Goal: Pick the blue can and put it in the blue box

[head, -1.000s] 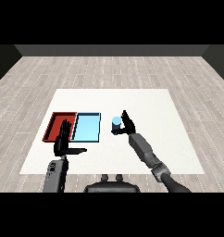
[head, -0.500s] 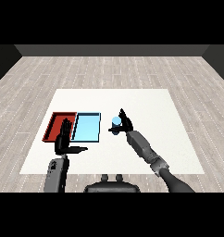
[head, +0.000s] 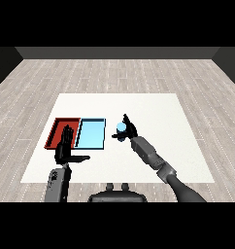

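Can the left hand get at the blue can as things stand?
Probably not easily. The left hand sits open over the red tray, with the light blue tray between it and the blue can, and the right hand is already at that can with its fingers still open.

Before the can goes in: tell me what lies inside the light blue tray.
The light blue tray shows only its bare floor; nothing covers it. The blue can stands outside, to its right, at the right hand.
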`<state>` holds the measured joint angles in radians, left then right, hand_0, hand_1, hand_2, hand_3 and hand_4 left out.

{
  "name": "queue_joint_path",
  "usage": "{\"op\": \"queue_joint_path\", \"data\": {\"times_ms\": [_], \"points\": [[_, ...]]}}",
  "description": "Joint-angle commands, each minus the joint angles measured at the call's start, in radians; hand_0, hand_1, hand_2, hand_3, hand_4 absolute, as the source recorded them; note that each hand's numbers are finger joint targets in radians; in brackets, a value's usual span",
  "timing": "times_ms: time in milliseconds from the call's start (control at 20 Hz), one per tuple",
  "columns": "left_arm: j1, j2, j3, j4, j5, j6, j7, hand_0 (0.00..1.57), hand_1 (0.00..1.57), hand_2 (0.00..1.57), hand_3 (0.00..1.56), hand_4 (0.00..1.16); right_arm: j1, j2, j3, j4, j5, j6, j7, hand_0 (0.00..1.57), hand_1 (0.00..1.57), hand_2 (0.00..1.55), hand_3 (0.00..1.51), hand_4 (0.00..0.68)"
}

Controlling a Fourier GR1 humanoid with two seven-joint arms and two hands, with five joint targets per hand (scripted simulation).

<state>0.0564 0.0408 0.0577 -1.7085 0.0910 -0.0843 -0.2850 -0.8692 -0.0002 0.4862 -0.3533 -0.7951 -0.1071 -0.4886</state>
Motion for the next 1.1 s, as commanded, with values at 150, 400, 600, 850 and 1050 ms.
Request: {"op": "queue_joint_path", "data": {"times_ms": [150,400,600,850,1050], "points": [[0.058,0.007,0.013,-0.037,0.017,-0.019,-0.025,0.00,0.00,0.00,0.00,0.00,0.037,0.000,0.098,-0.038,-0.080,-0.039,-0.018,0.00,0.00,0.00,0.00,0.000],[0.021,-0.008,0.011,-0.001,0.008,0.001,-0.031,0.00,0.00,0.00,0.00,0.00,-0.028,0.000,0.156,0.047,-0.050,-0.257,0.077,1.57,1.57,1.55,1.51,0.538],[0.020,0.004,0.020,-0.038,0.017,0.010,0.025,0.00,0.00,0.00,0.00,0.00,-0.050,0.000,0.256,0.044,-0.009,-0.337,0.160,1.50,1.50,1.54,1.50,0.533],[0.022,-0.007,0.009,0.004,0.001,0.003,-0.026,0.00,0.00,0.00,0.00,0.00,-0.026,0.000,0.323,0.021,-0.005,-0.399,0.202,1.52,1.52,1.53,1.49,0.527],[0.020,0.006,0.016,-0.007,0.027,-0.018,0.007,0.00,0.00,0.00,0.00,0.00,-0.053,0.000,0.257,0.080,0.000,-0.325,0.115,1.46,1.46,1.49,1.43,0.544]]}}
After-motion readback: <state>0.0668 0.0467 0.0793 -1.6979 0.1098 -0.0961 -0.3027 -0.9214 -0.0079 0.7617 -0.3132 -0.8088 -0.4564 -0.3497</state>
